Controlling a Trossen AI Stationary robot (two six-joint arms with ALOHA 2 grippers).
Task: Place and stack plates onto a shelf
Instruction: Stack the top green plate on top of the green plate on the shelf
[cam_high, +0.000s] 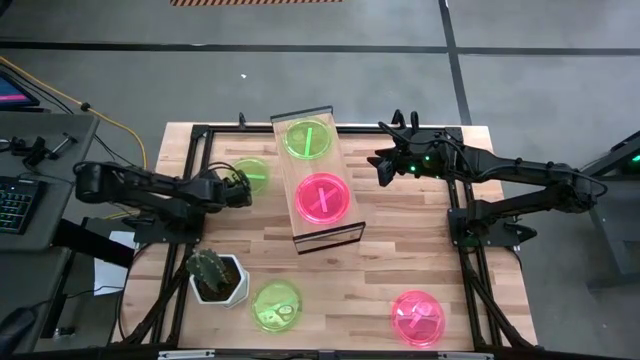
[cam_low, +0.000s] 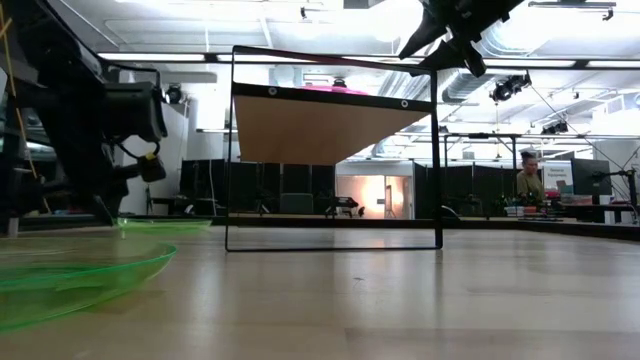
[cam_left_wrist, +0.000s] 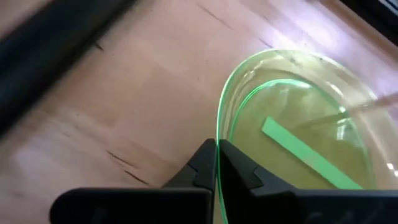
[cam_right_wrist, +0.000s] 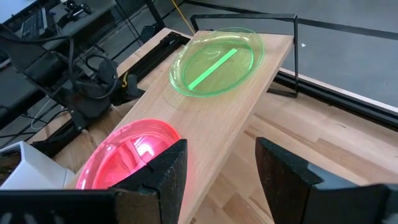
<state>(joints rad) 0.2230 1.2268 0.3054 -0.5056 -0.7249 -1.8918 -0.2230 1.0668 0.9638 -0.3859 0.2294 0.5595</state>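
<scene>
While the left gripper pinches a green plate by its rim beside the shelf, the right gripper hovers with fingers apart.
Thin, light, slick plastic: the raised rim is likely the surest hold.

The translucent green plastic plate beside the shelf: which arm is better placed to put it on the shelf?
Left. The left gripper is shut on the translucent green plate's rim, beside the light-wood shelf. The right gripper is open and empty.
</scene>
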